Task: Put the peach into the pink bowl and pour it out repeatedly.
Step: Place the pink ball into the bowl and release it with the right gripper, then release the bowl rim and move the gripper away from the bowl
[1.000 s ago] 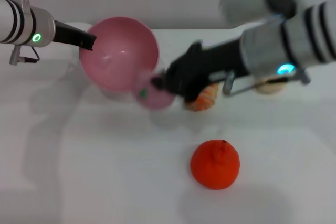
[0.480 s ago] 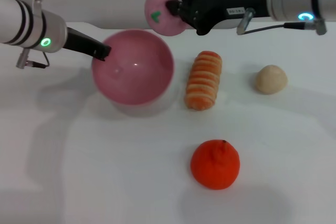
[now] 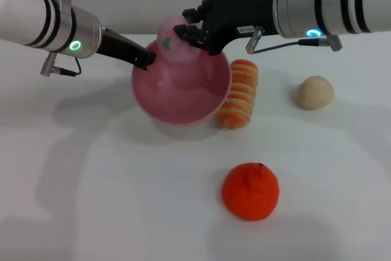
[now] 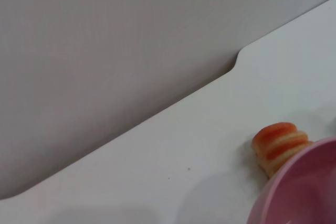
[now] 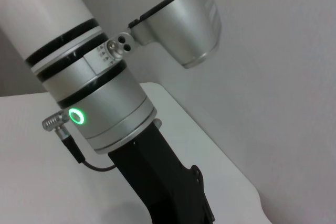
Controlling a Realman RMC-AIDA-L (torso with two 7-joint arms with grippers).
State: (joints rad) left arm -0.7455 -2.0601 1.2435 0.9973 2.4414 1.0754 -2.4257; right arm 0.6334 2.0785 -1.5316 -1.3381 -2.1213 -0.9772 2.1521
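Orange bumpy fruit point(image 3: 250, 191) lies nearest on the white table point(image 3: 122, 212), well clear of both hands; further off, the pink bowl point(image 3: 181, 90) sits with the left hand point(image 3: 144, 60) closed on its rim; just beside the bowl, on the right hand's side, lies a striped orange toy point(image 3: 238, 93), with a beige ball point(image 3: 315, 92) beyond; the right hand point(image 3: 186, 33) hovers over the bowl's far rim, fingers opening to release the peach point(image 3: 175, 50), which hangs over the bowl's mouth. Judgement: release step; finish opening so the peach drops into the bowl, then withdraw; the left should keep the bowl level until the peach settles.
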